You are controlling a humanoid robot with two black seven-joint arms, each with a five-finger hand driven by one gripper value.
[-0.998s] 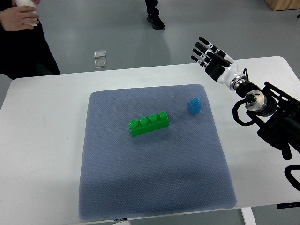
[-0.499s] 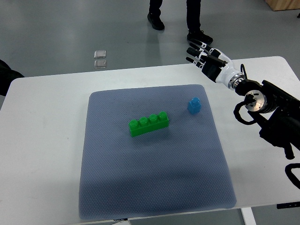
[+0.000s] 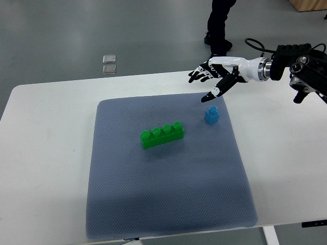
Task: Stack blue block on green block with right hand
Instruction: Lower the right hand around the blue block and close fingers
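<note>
Blue block (image 3: pixel 211 114) sits upright on the far right part of a grey-blue mat (image 3: pixel 168 204), which lies on a white table (image 3: pixel 46 153). Green block (image 3: pixel 162 135), a long brick with four studs, lies near the middle of the mat, to the left of the blue one and apart from it. The right hand (image 3: pixel 213 75) reaches in from the right edge and hovers just beyond the blue block without touching it. Its fingers (image 3: pixel 196 74) are spread and hold nothing, and the thumb points down toward the block. A person's dark legs (image 3: pixel 220 20) stand on the floor past the table, where two small clear squares (image 3: pixel 109 64) also lie.
</note>
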